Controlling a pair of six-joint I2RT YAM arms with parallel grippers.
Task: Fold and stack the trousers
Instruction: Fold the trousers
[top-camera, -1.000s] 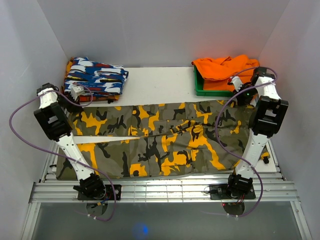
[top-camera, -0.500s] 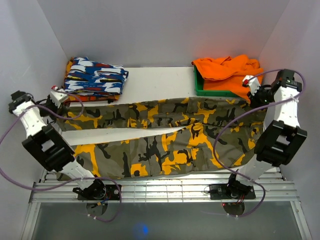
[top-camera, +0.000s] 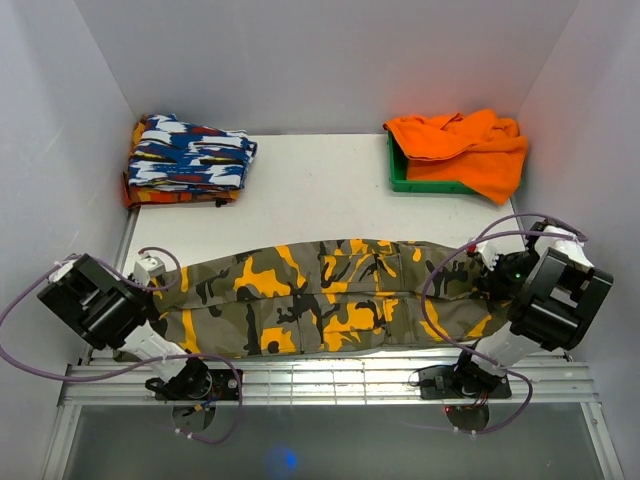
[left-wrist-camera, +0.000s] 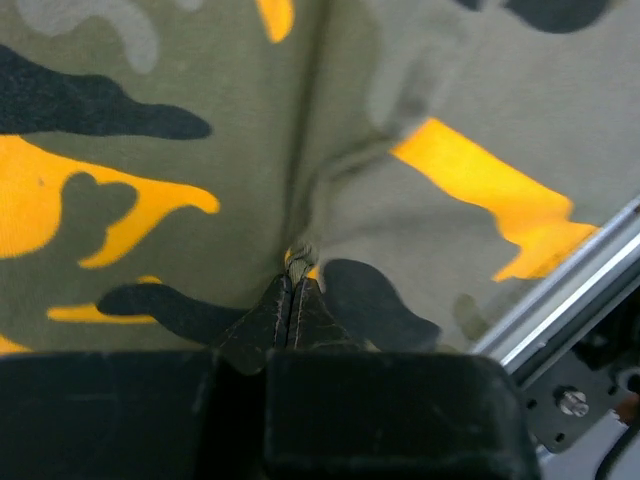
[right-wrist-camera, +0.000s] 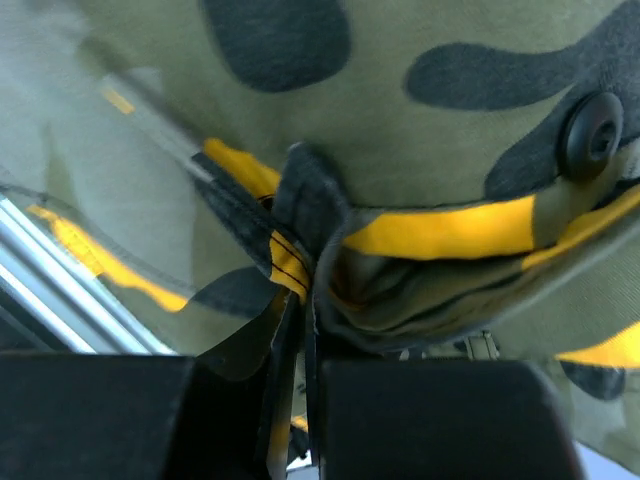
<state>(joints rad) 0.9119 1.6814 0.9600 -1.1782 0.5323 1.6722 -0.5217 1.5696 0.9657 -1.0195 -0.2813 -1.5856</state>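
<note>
The camouflage trousers (top-camera: 330, 295) lie folded lengthwise in a long band across the near half of the white table (top-camera: 320, 190). At the band's left end my left gripper (top-camera: 160, 275) is shut on a pinch of the cloth; in the left wrist view its fingertips (left-wrist-camera: 292, 290) clamp a small pucker of the trousers (left-wrist-camera: 200, 160). My right gripper (top-camera: 490, 268) is shut on the right end, where the right wrist view shows the fingertips (right-wrist-camera: 305, 300) biting a thick seam of the trousers (right-wrist-camera: 420, 120) near a black button (right-wrist-camera: 590, 135).
A folded blue-white-red patterned garment (top-camera: 190, 155) rests at the back left. A green tray (top-camera: 420, 178) at the back right holds plain orange cloth (top-camera: 460, 145). The aluminium rail frame (top-camera: 320, 380) runs along the near edge, close under the trousers. White walls enclose three sides.
Both grippers carried the far edge of the trousers toward the near edge, folding the spread garment in half lengthwise. The arms now sit low at the front corners.
</note>
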